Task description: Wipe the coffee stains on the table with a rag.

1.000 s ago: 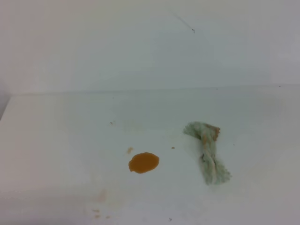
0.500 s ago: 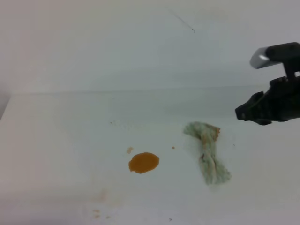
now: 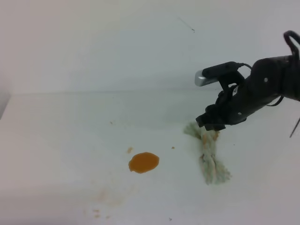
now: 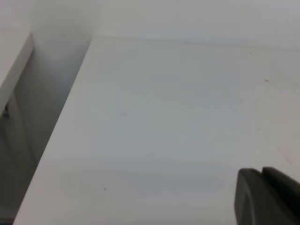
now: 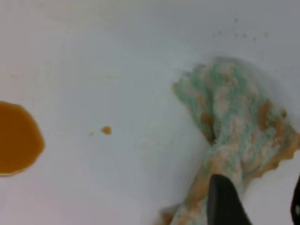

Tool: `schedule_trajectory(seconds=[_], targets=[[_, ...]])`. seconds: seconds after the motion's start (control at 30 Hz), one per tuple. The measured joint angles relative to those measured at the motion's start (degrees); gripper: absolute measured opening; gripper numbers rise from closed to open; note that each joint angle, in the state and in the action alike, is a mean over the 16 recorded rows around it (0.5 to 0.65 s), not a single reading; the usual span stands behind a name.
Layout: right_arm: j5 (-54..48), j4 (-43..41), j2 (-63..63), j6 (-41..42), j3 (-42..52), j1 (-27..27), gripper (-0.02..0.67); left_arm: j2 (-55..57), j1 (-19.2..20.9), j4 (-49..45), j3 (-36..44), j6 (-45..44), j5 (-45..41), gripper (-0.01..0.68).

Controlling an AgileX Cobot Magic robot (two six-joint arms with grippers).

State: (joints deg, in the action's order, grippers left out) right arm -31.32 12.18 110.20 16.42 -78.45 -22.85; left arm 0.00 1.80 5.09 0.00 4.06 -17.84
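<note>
The coffee stains are a glossy orange-brown puddle (image 3: 144, 162) on the white table (image 3: 56, 140), with tiny specks near it (image 3: 130, 150). The rag (image 3: 209, 159), mint-green and white with orange blotches, lies twisted to the puddle's right. My right gripper (image 3: 213, 124) hovers over the rag's far end. In the right wrist view it (image 5: 260, 206) is open, with one finger (image 5: 224, 201) over the rag (image 5: 234, 122); the puddle (image 5: 16, 138) and a speck (image 5: 106, 130) lie to the left. Only a dark part of my left gripper (image 4: 267, 199) shows over bare table (image 4: 164, 117).
A white wall (image 3: 117, 42) rises behind the table. Faint brown smudges (image 3: 103, 197) mark the front of the table. In the left wrist view the table's left edge (image 4: 61, 122) drops into a grey gap beside a white ledge (image 4: 14, 61).
My right arm has come in from the right and moved left, from beside the rag to over its far end. The rag and the puddle have not moved.
</note>
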Motion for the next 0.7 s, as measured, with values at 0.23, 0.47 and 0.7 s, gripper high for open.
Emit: schedule_trajectory(seconds=[0.23,0.47,0.7], targets=[[-2.5,-8.5,7.4,-8.3,-6.8,-0.6,0.347,0.0,0.0,0.0,0.0,0.0,0.0,-0.002],[-2.4,-10.0,12.2,-9.3,-9.7,-0.7,0.301,0.0,0.0,0.0,0.0,0.0,0.0,-0.002],[-2.4,-10.2,14.8,-9.8,-11.3,-0.7,0.149,0.0,0.0,0.0,0.0,0.0,0.0,-0.002]])
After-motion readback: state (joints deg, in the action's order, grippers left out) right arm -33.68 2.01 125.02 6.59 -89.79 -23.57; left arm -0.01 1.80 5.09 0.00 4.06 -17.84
